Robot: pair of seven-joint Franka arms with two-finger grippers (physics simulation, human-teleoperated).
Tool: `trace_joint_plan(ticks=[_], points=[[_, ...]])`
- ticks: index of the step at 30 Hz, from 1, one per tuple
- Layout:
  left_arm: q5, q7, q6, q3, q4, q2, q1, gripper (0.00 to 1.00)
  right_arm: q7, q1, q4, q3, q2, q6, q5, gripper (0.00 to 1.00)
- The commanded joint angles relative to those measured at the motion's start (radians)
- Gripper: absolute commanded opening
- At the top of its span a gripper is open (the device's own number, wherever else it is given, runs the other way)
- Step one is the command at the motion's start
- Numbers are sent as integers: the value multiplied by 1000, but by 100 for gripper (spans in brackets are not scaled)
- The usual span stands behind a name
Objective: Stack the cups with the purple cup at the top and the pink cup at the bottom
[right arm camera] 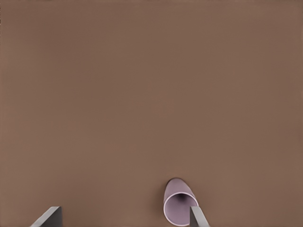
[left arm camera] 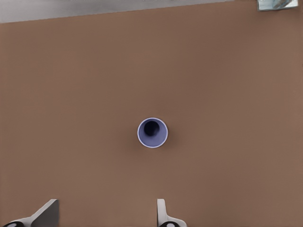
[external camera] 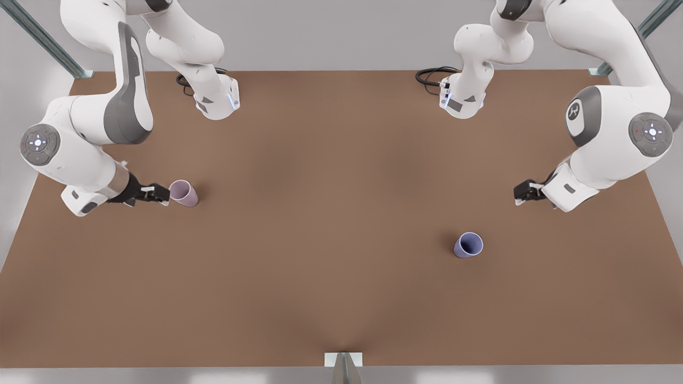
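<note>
The pink cup (external camera: 184, 192) is standing upright on the brown bench (external camera: 331, 224) toward the front view's left, mouth up. The right end effector (external camera: 163, 194) is sitting just beside it, its fingers apart; in the right wrist view one fingertip (right arm camera: 199, 216) is overlapping the cup's rim (right arm camera: 180, 208) while the other (right arm camera: 49, 216) is standing well off to the far side, so the cup is lying near one finger and not centred between them.

The purple cup (external camera: 468, 245) is standing upright toward the front view's right, well apart from the pink one. The left end effector (external camera: 520, 193) is hanging off the cup, farther back on the bench, fingers spread. In the left wrist view the cup (left arm camera: 152, 133) is appearing as an open ring with a dark inside, well ahead of both fingertips (left arm camera: 46, 213).

Both cups are looking small, light and rigid, with smooth tapered walls and no handle. A squeeze low on the taper is likely to push a cup upward out of the fingers, and a sideways nudge is likely to slide or tip it. The safer hold is probably across the wall just under the rim, fingers on opposite sides, with the cup centred first. For stacking, the purple cup should be carried level and lowered straight into the pink one's mouth.
</note>
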Motion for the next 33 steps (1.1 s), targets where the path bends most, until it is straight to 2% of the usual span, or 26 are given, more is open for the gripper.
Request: trace_joint_plan(ticks=[1,5,8,10,14,20,29,32,33], points=[[-2,-1,35,0,0,-2,1,100,15,-1,4,0,0,43,-1,100],[-2,-1,43,1,-16,-2,2,100,14,0,10,0,4,42,-2,100],[-6,2,31,0,-29,3,1,100,5,-1,-122,0,-63,59,-5,100],[-6,2,31,0,-33,4,-1,100,5,-6,-145,0,-52,59,-5,100],[-3,7,29,0,-33,12,-6,100,5,-17,-318,-7,-100,161,-5,100],[-2,13,2,1,-33,11,-6,100,-101,-90,-433,-42,-112,171,-1,100],[-6,20,-26,4,-19,15,-4,100,-157,-109,-766,-44,-123,490,-2,100],[-9,20,-26,1,-19,15,-4,100,-147,-106,-763,-33,-101,500,-2,100],[-9,20,-26,1,-19,17,-4,100,-146,-106,-766,-21,-66,565,-2,100]])
